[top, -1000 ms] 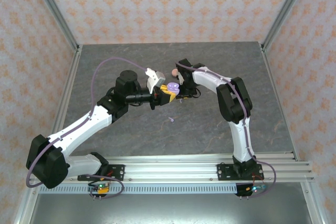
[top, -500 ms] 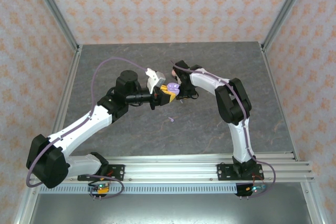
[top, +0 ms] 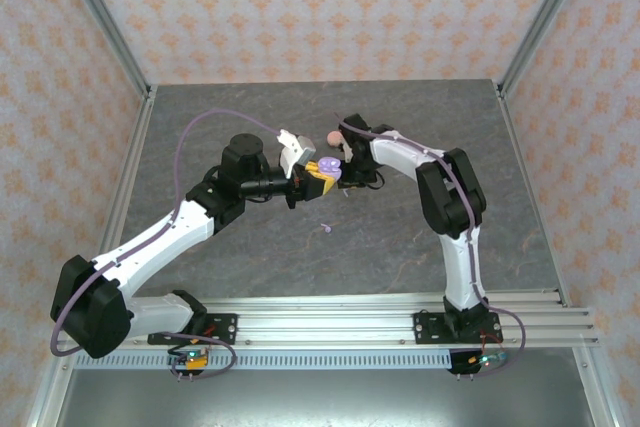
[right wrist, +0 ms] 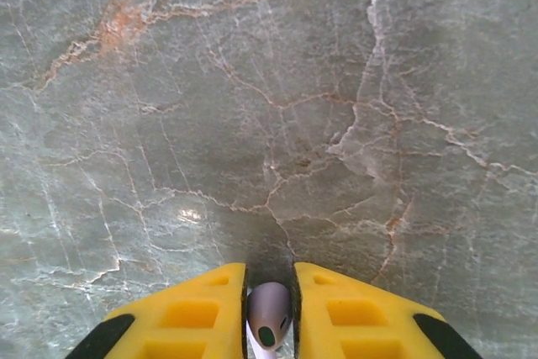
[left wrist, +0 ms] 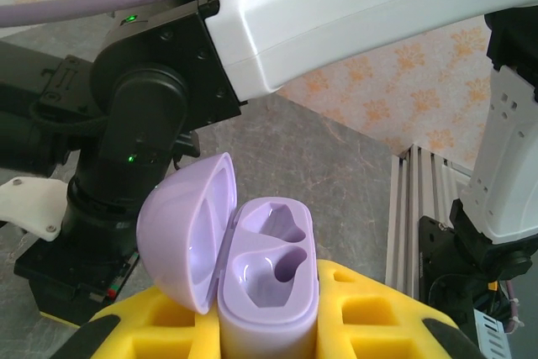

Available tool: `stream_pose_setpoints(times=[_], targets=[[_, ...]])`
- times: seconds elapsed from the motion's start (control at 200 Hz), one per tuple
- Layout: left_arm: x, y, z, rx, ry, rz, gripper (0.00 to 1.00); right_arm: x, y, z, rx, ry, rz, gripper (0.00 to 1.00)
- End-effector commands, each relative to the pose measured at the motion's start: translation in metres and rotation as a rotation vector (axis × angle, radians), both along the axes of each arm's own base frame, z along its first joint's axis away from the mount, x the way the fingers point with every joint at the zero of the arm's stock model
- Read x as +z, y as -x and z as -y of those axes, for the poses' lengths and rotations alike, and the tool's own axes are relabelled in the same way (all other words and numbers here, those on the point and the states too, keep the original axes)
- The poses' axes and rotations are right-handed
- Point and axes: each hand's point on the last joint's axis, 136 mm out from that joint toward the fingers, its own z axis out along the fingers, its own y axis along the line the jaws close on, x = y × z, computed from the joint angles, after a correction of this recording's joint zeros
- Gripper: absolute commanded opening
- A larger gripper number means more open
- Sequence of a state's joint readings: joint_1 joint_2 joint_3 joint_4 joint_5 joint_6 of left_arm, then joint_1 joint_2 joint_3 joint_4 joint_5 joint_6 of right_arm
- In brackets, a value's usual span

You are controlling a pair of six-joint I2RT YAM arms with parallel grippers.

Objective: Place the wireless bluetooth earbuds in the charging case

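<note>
An open lavender charging case [left wrist: 267, 279] stands upright between the yellow fingers of my left gripper [left wrist: 267, 329], which is shut on it. Its lid [left wrist: 187, 241] is tipped back to the left and both sockets are empty. From above, the left gripper [top: 316, 175] holds the case [top: 329, 166] mid-table. My right gripper [right wrist: 269, 279] is shut on a lavender earbud [right wrist: 269, 315] just above the marble tabletop. In the top view the right gripper [top: 347, 160] sits right beside the case. Another lavender earbud [top: 326, 228] lies loose on the table, nearer the arm bases.
A pink round case [top: 333, 138] rests just behind the two grippers. The right arm's black joint and white link [left wrist: 336, 14] loom close over the held case. Metal frame posts and patterned walls border the grey marble table [top: 250, 107].
The right gripper's jaws have closed onto the lavender earbud. The right wrist swung over the pink case and back off it. The left arm has held still with the case.
</note>
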State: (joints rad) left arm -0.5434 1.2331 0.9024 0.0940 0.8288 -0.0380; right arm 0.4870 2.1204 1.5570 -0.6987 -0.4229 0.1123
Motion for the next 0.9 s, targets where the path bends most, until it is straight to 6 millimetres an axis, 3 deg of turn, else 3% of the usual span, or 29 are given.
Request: stream_pose_setpoints(times=[0.0,0.591,0.896], targets=[[0.01,-0.005,0.003,0.019,0.014,0.013,0.18,-0.007,0.017,0.009,-0.064,-0.082,-0.112,0.2],[-0.029,-0.04,0.004,0.158,0.023,-0.064,0.18,0.022,-0.001,0.024,-0.202,-0.429,-0.092,0.19],[-0.051,-0.049,-0.002,0.229,0.0,-0.095,0.18,0.067,-0.006,0.022,-0.209,-0.579,-0.021,0.19]])
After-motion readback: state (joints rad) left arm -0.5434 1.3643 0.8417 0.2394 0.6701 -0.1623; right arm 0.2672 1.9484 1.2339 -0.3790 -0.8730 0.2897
